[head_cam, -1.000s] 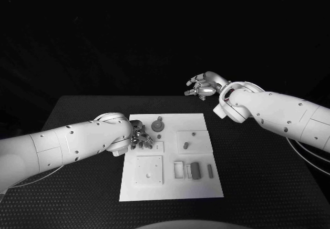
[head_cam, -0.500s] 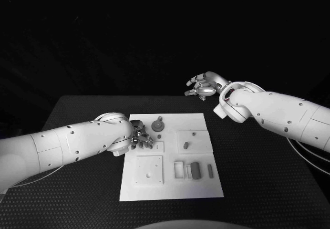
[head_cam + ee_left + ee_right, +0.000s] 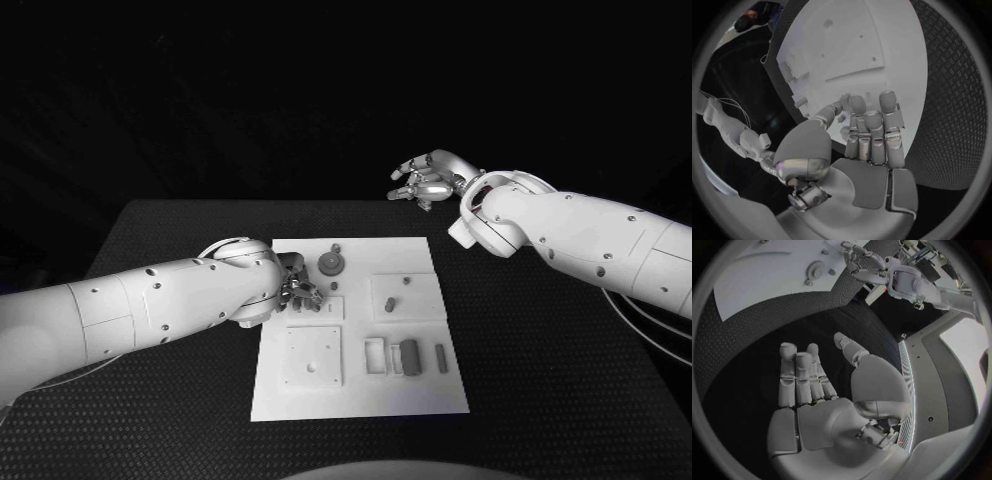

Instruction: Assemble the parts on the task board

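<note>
The left hand [image 3: 296, 287] sits low over the far-left part of the white board [image 3: 361, 330], just at its left edge. Its fingers [image 3: 872, 127] lie side by side, reaching out over the board, and the thumb bends in toward them. The wrist view suggests the fingertips may be close around a small piece, but I cannot tell whether anything is held.

Just beyond the fingertips stands a round grey part [image 3: 332, 263] with a small knob above it. A little past that, toward the board's middle, a raised square block [image 3: 401, 296] carries a small upright grey part [image 3: 389, 303]. Nearer the robot from the hand lies a flat square plate [image 3: 313, 357] with holes in it. Beside that plate are a pale slotted holder [image 3: 375, 356], a dark rounded bar [image 3: 408, 358] and a thin grey strip [image 3: 440, 357], set in a row.

The right hand [image 3: 423, 181] is raised well apart from the board, at the far edge of the black table [image 3: 548, 330]. Its fingers [image 3: 799, 375] are spread, lightly curled, and hold nothing.
</note>
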Controlling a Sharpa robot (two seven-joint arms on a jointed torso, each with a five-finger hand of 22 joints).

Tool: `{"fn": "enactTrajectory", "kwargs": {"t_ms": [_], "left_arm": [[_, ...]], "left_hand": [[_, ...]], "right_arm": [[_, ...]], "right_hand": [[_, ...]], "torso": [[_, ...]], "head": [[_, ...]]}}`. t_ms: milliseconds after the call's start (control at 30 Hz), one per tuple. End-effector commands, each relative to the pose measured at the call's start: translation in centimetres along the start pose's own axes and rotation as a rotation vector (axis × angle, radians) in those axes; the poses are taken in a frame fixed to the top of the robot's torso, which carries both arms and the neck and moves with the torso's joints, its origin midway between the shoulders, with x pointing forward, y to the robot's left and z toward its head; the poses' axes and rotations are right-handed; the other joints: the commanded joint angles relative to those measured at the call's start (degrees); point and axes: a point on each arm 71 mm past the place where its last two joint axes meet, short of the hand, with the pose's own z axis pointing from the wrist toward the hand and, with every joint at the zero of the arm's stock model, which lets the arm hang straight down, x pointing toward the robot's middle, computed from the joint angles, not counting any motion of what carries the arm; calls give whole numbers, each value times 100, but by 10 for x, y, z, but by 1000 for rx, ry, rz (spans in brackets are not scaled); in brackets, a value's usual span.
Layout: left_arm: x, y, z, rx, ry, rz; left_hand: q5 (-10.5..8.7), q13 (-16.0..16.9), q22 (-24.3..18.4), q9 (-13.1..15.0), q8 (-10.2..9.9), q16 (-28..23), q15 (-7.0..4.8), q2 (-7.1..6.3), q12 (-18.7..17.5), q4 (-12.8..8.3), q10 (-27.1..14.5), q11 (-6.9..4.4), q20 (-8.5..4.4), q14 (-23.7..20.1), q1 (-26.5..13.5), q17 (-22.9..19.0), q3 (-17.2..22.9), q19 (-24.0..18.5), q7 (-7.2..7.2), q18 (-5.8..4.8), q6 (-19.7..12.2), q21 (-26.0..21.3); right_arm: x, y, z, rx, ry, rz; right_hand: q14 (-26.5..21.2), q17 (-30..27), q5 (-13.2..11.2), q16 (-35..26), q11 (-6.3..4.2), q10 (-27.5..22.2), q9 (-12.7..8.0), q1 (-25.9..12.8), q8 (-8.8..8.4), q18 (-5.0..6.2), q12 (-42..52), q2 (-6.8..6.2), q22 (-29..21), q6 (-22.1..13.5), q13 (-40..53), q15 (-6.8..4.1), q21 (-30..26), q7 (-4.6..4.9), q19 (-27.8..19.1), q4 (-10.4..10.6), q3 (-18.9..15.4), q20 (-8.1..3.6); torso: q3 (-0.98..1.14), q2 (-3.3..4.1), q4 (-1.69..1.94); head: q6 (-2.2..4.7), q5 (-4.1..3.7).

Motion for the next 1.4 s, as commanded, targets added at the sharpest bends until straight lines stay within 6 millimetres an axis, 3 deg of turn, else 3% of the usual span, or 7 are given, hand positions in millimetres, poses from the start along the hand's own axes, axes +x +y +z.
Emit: {"fn": "enactTrajectory", "kwargs": {"t_ms": [33, 367, 600, 667, 767, 1100, 1400], "left_arm": [[0, -2, 0, 5, -26, 37], [0, -1, 1, 8, -26, -4], [1, 0, 1, 10, -14, -16], [0, 0, 1, 10, -13, -19], [0, 1, 1, 10, -11, -22], [1, 1, 1, 12, -3, -34], [1, 1, 1, 12, -4, -43]], "left_hand": [[28, -4, 136, 5, 14, 25, -45, 19, 16, -975, 17, -15, -42, 16, 45, -10, 1025, 32, 53, -73, 90, 32], [-47, -20, 123, 17, 2, 9, -43, -40, 8, -897, -6, -7, -38, 13, -54, -48, 1000, 33, 63, -79, 56, 26], [-260, -51, 121, 55, -3, 12, -38, -351, 17, -513, -27, -3, -42, 6, -339, -119, 890, 28, 68, -76, 33, -6], [-183, -54, 130, 84, 1, 32, -39, -272, 30, -579, -43, -1, -44, -12, -483, -135, 583, 4, 70, -73, 13, -5], [-181, -61, 123, 89, -4, 36, -38, -314, 31, -540, -49, -2, -42, -19, -581, -148, 487, -3, 69, -73, 10, -13], [-354, -79, 118, 95, -21, 50, -44, -496, 36, -358, -61, -7, -47, -35, -750, -179, 420, -12, 64, -63, 6, -40], [-401, -86, 119, 98, -30, 59, -43, -579, 39, -266, -69, -7, -48, -44, -822, -191, 412, -17, 64, -61, 2, -51]], "right_arm": [[0, 1, 0, -13, 7, 2], [1, 1, 0, -8, 13, 4], [1, 1, 1, -7, 14, 4], [1, 1, 1, -7, 15, 4], [1, 1, 1, -7, 14, 4], [1, 1, 1, -8, 14, 5], [1, 1, 1, -7, 14, 5]], "right_hand": [[-46, -6, 18, 38, -3, -26, -7, -40, 39, 349, 34, 7, 98, 16, -10, -11, -25, 237, -21, 26, 7, -6], [-48, -9, 16, 40, -3, -30, -8, -44, 42, 349, 39, 4, 98, 18, -16, -11, -26, 237, -23, 28, 4, -6], [-51, -11, 16, 40, -3, -34, -10, -46, 42, 349, 41, 1, 98, 15, -21, -11, -28, 237, -25, 29, 3, -5], [-52, -12, 16, 40, -2, -36, -11, -47, 42, 349, 42, 0, 98, 13, -22, -10, -28, 238, -26, 30, 3, -5], [-53, -13, 16, 40, -2, -37, -11, -47, 42, 349, 42, -1, 98, 12, -24, -10, -29, 238, -27, 30, 3, -5], [-56, -16, 17, 40, -1, -41, -14, -47, 42, 349, 46, -3, 98, 8, -29, -9, -31, 239, -30, 30, 2, -5], [-58, -18, 17, 41, -1, -44, -16, -48, 42, 349, 49, -3, 98, 5, -33, -9, -32, 240, -31, 31, 2, -4]], "torso": [[-2, 1, -1], [-2, 2, 0], [1, 2, -5], [1, 0, -5], [2, 2, -2], [1, 1, -4], [2, 1, 0]], "head": [[1, 1], [1, -7], [-5, -10], [-6, -12], [-12, -15], [-18, -19], [-17, -20]]}}
